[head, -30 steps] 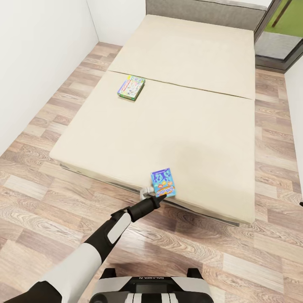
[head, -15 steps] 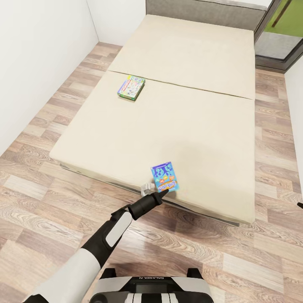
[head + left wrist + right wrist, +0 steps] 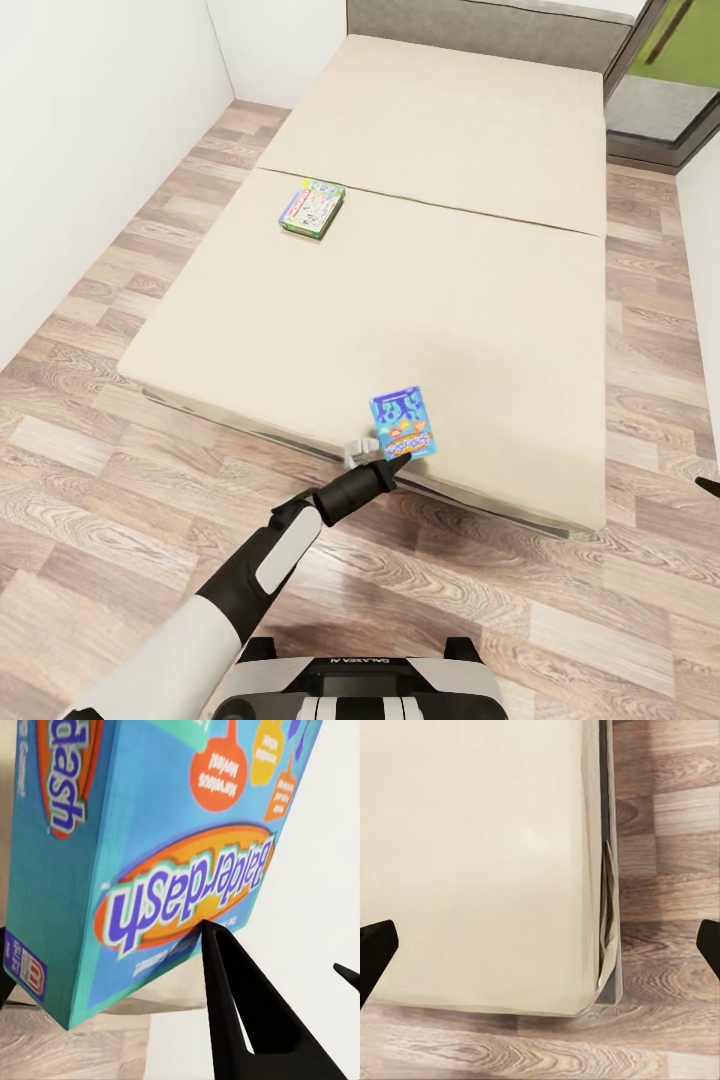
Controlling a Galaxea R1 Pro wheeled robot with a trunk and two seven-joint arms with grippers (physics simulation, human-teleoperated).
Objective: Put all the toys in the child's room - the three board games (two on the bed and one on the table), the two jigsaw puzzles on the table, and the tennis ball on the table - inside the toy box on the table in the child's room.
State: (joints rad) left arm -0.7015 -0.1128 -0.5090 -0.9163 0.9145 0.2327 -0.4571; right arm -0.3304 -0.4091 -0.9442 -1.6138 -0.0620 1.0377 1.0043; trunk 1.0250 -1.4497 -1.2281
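A blue Balderdash board game (image 3: 403, 425) stands tilted at the near edge of the beige bed (image 3: 470, 260). My left gripper (image 3: 385, 462) is shut on its lower end. In the left wrist view the box (image 3: 150, 832) sits between the fingers, with one black finger (image 3: 232, 1012) across its front face. A second, green board game (image 3: 312, 207) lies flat farther back on the bed, towards its left side. My right gripper (image 3: 540, 945) is open, fingertips spread wide above a corner of the bed (image 3: 472, 832), holding nothing.
Wood floor (image 3: 120, 470) surrounds the bed. A white wall (image 3: 90, 120) runs along the left, leaving a narrow strip of floor. A dark-framed glass door (image 3: 670, 80) stands at the back right. The robot's base (image 3: 360, 690) is just short of the bed's near edge.
The left gripper has carried the blue board game a little to the right and slightly up along the bed's near edge. The green game has not moved.
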